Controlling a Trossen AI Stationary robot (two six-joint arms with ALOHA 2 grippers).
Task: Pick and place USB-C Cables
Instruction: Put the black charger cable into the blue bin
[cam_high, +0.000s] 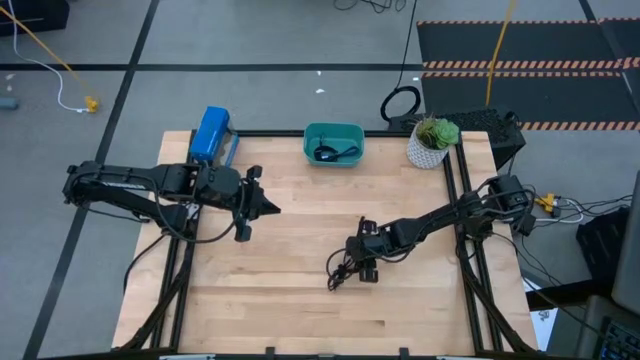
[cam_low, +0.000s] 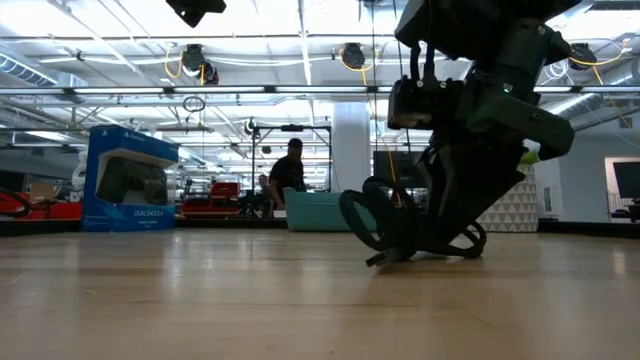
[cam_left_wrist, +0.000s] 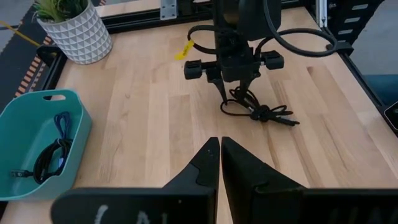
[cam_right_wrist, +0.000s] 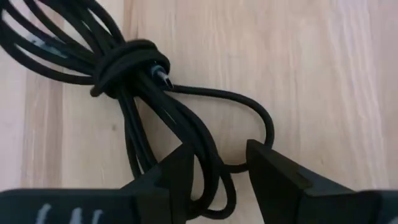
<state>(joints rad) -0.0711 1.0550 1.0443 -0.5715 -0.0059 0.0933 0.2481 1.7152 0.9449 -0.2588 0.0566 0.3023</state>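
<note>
A loose black USB-C cable bundle (cam_right_wrist: 130, 68) lies on the wooden table (cam_high: 290, 300), right of centre, knotted round its middle. My right gripper (cam_right_wrist: 217, 168) has come down on it (cam_high: 342, 270), open, its fingers on either side of several strands at the looped end. The teal bin (cam_high: 333, 143) at the far edge holds two more cables (cam_left_wrist: 50, 155), one black and one bluish. My left gripper (cam_left_wrist: 219, 155) hangs shut over the table's left half (cam_high: 262, 207), holding nothing. My right gripper straddles several strands of the bundle's looped end (cam_right_wrist: 205, 155), slanting down from above and from the table's right. A gap shows beside one finger (cam_right_wrist: 273, 168). Whether the other finger (cam_right_wrist: 168, 171) touches the strands, I cannot tell. The bundle rests on the table, its loops standing up off the wood.
A potted plant (cam_high: 432, 143) in a white pot stands at the far right corner. A blue box (cam_high: 211, 135) stands at the far left. A large black cable loop (cam_high: 401, 103) lies on the floor beyond the far edge. Bare wood stretches between the bundle and the bin.
</note>
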